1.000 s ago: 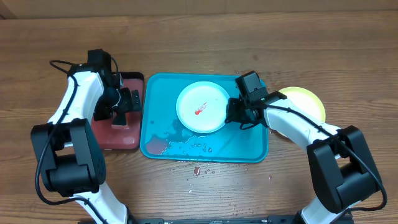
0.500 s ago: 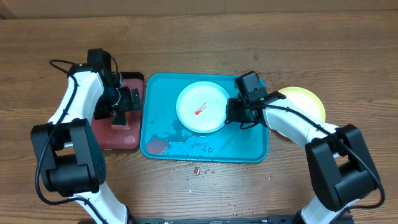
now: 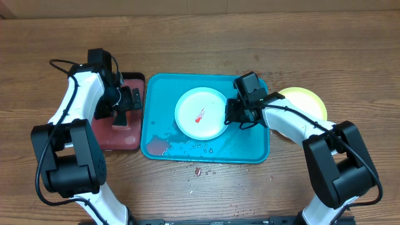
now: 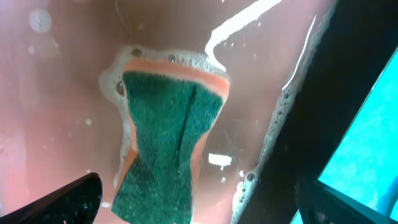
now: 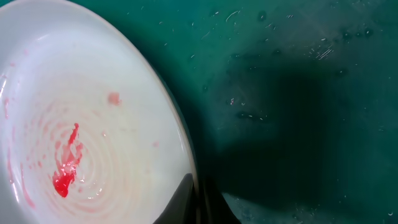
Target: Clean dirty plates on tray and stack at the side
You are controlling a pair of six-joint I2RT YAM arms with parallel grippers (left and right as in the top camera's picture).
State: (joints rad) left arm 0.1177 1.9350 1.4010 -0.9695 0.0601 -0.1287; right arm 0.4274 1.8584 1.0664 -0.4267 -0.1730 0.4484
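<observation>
Listing from the overhead view, we record one large cyan-blue rectangular plastic tray (image 3: 245, 149) at the middle of a brown wooden table (image 3: 200, 37), its floor wet-speckled. On the tray, slightly left of its centre, lies a white round plastic plate (image 3: 201, 106) bearing a red smear (image 3: 200, 115). The right gripper (image 3: 230, 115) sits at the plate's right edge, inside the tray. Off the tray's right side, on the table, rests a lime-green-rimmed round plate (image 3: 307, 102), partly covered by the right arm. Just beside the tray's left side stands a smaller black-rimmed reddish tray (image 3: 119, 136), with the left gripper (image 3: 122, 105) above it.

Left wrist view: we note a green-and-orange sponge (image 4: 165, 146) lying in suds on the reddish tray; the fingertips (image 4: 68, 199) stand wide apart, clear of it. The cyan-blue tray shows at far right.

Right wrist view: the white plate's rim runs between the narrowly set jaws, which pinch it over the tray floor.
</observation>
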